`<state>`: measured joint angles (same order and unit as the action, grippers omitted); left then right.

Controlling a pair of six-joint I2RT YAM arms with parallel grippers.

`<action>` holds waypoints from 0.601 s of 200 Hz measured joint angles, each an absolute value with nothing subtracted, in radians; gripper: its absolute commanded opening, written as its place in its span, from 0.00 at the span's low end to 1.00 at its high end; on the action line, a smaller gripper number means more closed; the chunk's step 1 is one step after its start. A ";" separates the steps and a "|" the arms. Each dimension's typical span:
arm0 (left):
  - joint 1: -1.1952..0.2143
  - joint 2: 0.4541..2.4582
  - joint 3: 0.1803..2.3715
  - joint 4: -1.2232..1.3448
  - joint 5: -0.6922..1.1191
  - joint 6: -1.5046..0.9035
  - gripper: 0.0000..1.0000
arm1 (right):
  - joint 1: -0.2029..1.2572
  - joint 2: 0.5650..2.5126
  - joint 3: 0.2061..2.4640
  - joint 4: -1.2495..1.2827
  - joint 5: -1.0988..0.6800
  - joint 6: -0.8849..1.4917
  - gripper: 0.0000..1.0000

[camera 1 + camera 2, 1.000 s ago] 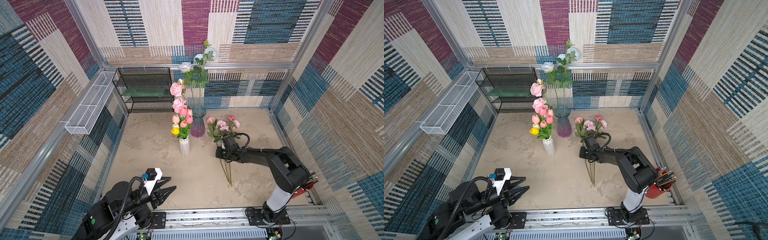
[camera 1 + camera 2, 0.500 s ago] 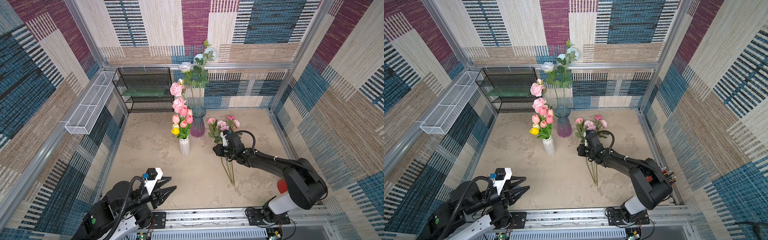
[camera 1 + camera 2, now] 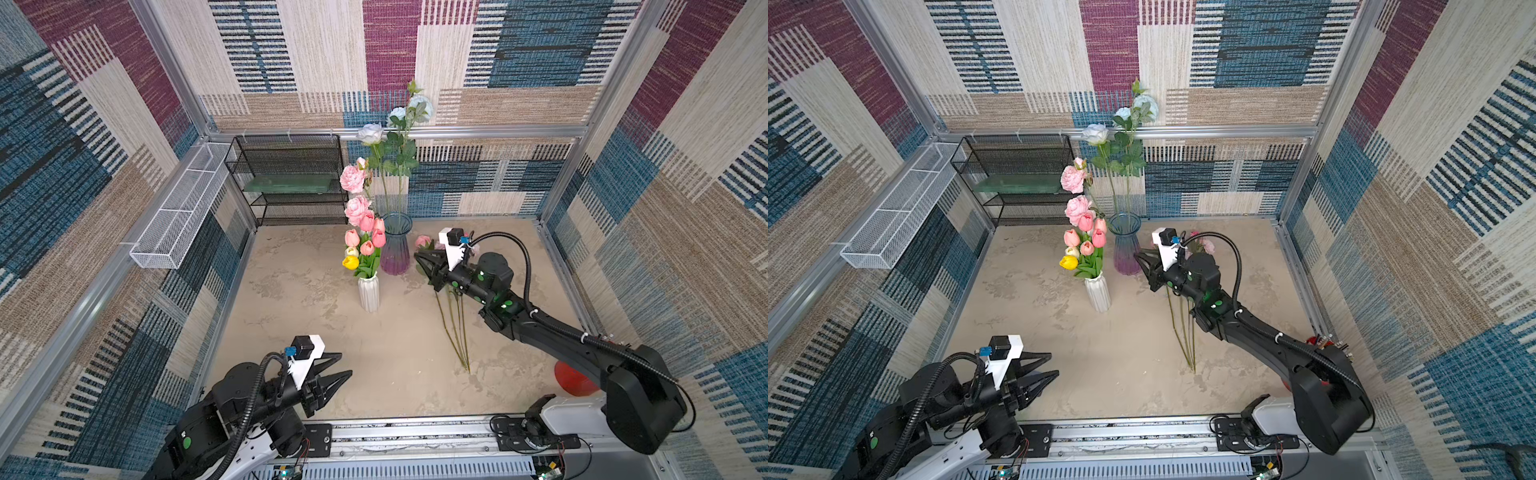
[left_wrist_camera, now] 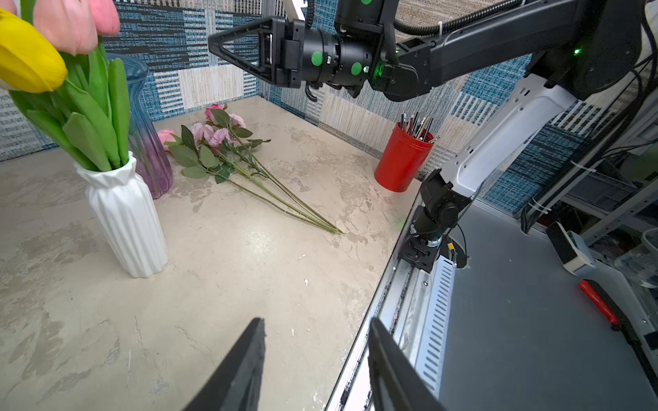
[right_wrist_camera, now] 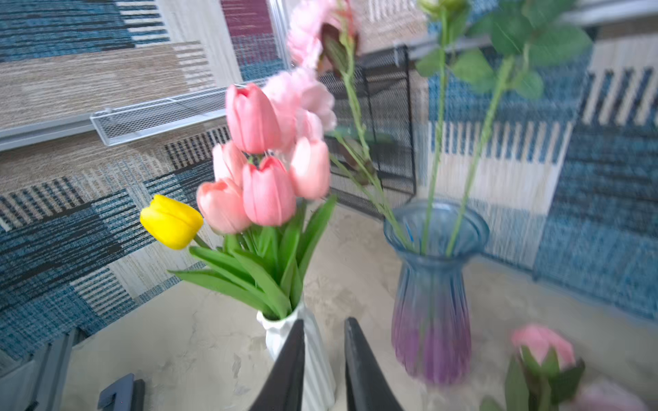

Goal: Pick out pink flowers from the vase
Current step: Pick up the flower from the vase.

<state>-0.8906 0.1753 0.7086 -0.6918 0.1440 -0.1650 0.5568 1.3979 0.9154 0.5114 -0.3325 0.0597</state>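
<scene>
Only left wrist shows lying pink flowers [image 4: 217,137] whole — left fingers [image 4: 245,370], right fingers [image 5: 290,366] apart.

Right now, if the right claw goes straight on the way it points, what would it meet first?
Probably the white ribbed vase of tulips: the right wrist view shows it straight ahead of the right claw. The blue-purple glass vase stands close beside that line, and depth is unclear.

Bare worktop [image 3: 291,332] lay open before the left pincer [image 3: 345,363]; the white vase [image 3: 369,293] and glass vase [image 3: 395,249] stood close ahead of the right pincer [image 3: 417,258].
</scene>
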 measured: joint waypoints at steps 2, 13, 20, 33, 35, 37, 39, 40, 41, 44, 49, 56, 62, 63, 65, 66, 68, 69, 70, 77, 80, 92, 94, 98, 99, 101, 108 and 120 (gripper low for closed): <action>-0.891 0.175 0.709 -0.692 0.138 -0.165 0.49 | 0.555 1.410 0.931 0.513 -0.333 0.047 0.23; -0.891 0.171 0.709 -0.692 0.134 -0.165 0.49 | 0.544 1.475 1.008 0.532 -0.344 -0.017 0.24; -0.891 0.168 0.709 -0.692 0.134 -0.165 0.49 | 0.538 1.514 1.049 0.538 -0.357 -0.058 0.24; -0.891 0.162 0.709 -0.692 0.130 -0.165 0.49 | 0.534 1.586 1.116 0.539 -0.379 -0.128 0.25; -0.891 0.160 0.709 -0.692 0.129 -0.165 0.49 | 0.533 1.596 1.125 0.538 -0.383 -0.138 0.26; -0.891 0.158 0.709 -0.692 0.127 -0.165 0.49 | 0.532 1.609 1.136 0.536 -0.387 -0.149 0.26; -0.891 0.157 0.709 -0.692 0.126 -0.165 0.49 | 0.531 1.620 1.147 0.530 -0.393 -0.160 0.26; -0.891 0.156 0.709 -0.692 0.126 -0.165 0.49 | 0.530 1.624 1.151 0.529 -0.395 -0.164 0.26; -0.891 0.155 0.709 -0.692 0.125 -0.165 0.49 | 0.530 1.628 1.155 0.526 -0.397 -0.168 0.26; -0.891 0.153 0.709 -0.692 0.121 -0.165 0.49 | 0.529 1.648 1.175 0.518 -0.410 -0.186 0.27; -0.891 0.149 0.709 -0.692 0.112 -0.165 0.49 | 0.526 1.673 1.200 0.510 -0.422 -0.210 0.29; -0.891 0.142 0.709 -0.692 0.111 -0.165 0.49 | 0.522 1.707 1.235 0.501 -0.435 -0.241 0.31; -0.891 0.137 0.709 -0.692 0.108 -0.165 0.49 | 0.517 1.734 1.264 0.493 -0.444 -0.266 0.32; -0.891 0.137 0.709 -0.692 0.107 -0.165 0.49 | 0.516 1.738 1.268 0.492 -0.445 -0.269 0.32; -0.891 0.135 0.709 -0.692 0.107 -0.165 0.49 | 0.514 1.748 1.278 0.489 -0.449 -0.276 0.33; -0.891 0.134 0.709 -0.692 0.107 -0.165 0.49 | 0.513 1.754 1.285 0.487 -0.452 -0.282 0.33; -0.891 0.133 0.709 -0.692 0.107 -0.165 0.49 | 0.511 1.760 1.291 0.486 -0.454 -0.288 0.33; -0.891 0.132 0.709 -0.692 0.107 -0.165 0.49 | 0.510 1.765 1.297 0.485 -0.455 -0.293 0.34; -0.891 0.131 0.709 -0.692 0.107 -0.165 0.49 | 0.509 1.768 1.300 0.484 -0.456 -0.295 0.34; -0.891 0.127 0.709 -0.692 0.105 -0.165 0.49 | 0.504 1.799 1.333 0.469 -0.473 -0.323 0.35; -0.891 0.126 0.709 -0.692 0.104 -0.165 0.49 | 0.501 1.811 1.346 0.464 -0.481 -0.334 0.35; -0.891 0.123 0.709 -0.692 0.094 -0.165 0.49 | 0.492 1.865 1.401 0.445 -0.511 -0.379 0.37; -0.891 0.123 0.709 -0.692 0.091 -0.165 0.49 | 0.490 1.873 1.410 0.443 -0.514 -0.386 0.37; -0.891 0.123 0.709 -0.692 0.086 -0.165 0.49 | 0.489 1.889 1.425 0.441 -0.521 -0.395 0.37; -0.891 0.123 0.709 -0.692 0.085 -0.165 0.49 | 0.488 1.895 1.430 0.439 -0.523 -0.399 0.37; -0.891 0.123 0.709 -0.692 0.086 -0.165 0.49 | 0.488 1.901 1.436 0.436 -0.524 -0.403 0.37; -0.891 0.123 0.709 -0.692 0.084 -0.165 0.49 | 0.486 1.928 1.462 0.424 -0.533 -0.418 0.38; -0.891 0.122 0.709 -0.692 0.084 -0.165 0.49 | 0.485 1.967 1.497 0.411 -0.552 -0.430 0.38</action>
